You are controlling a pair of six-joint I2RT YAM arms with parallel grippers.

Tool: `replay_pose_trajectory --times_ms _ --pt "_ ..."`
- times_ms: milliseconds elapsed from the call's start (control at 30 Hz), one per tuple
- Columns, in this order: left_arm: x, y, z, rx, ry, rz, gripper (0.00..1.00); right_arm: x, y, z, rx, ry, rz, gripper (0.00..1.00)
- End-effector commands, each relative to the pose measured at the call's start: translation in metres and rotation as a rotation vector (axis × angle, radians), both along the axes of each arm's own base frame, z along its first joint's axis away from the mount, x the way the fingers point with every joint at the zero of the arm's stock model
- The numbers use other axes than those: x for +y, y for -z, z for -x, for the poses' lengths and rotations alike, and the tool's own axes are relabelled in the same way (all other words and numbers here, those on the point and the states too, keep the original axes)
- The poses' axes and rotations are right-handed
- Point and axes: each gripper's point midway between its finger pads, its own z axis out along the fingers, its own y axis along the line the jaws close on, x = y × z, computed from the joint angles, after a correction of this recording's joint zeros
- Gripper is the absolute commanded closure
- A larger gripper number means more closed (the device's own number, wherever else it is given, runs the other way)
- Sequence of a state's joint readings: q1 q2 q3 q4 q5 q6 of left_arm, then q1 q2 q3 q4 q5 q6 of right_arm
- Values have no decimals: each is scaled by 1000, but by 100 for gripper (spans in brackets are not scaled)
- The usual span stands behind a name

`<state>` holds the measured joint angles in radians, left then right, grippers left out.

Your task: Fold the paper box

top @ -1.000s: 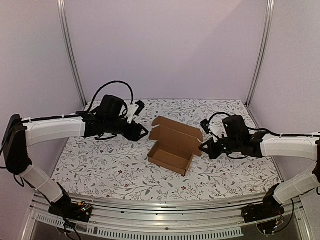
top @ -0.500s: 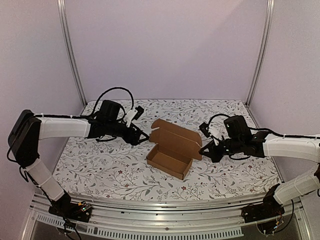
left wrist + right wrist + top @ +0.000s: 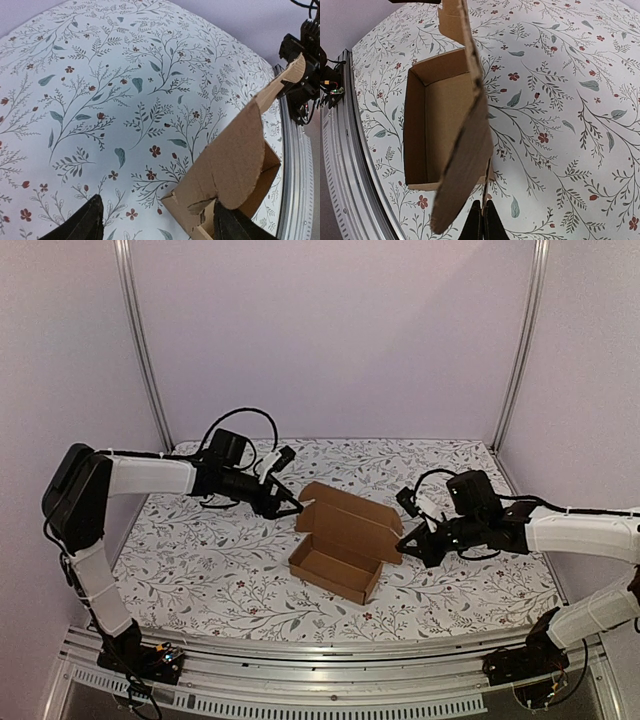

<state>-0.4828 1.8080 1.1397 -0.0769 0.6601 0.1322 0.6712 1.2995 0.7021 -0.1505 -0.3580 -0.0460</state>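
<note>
Box point(image 3: 335, 562) side flap now lies just ahead of our left end effector point(image 3: 293, 506), which has reached in and opened wider. Beyond it the box sits lid-up on the surface point(image 3: 200, 560). Opposite, our right end effector point(image 3: 405, 543) stays closed against the other flap. We judge flap tucking comes next.

Plain brown paper box point(image 3: 345, 530) on a white floral-patterned table point(image 3: 200, 560).
</note>
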Motion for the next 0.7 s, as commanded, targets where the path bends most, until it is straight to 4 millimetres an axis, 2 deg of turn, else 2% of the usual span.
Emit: replay_pose_trajectory --times_ms 0,200,400,667 --pt "-8 6 18 97 111 41 29 5 -4 -3 6 -18 -5 100" --pt "-12 3 31 133 182 81 39 6 -3 -3 9 -19 -4 100" --pt "-16 6 35 149 197 80 50 6 -2 -4 11 -16 2 100" --pt "-17 17 35 195 186 43 69 5 -3 -6 8 -10 3 100"
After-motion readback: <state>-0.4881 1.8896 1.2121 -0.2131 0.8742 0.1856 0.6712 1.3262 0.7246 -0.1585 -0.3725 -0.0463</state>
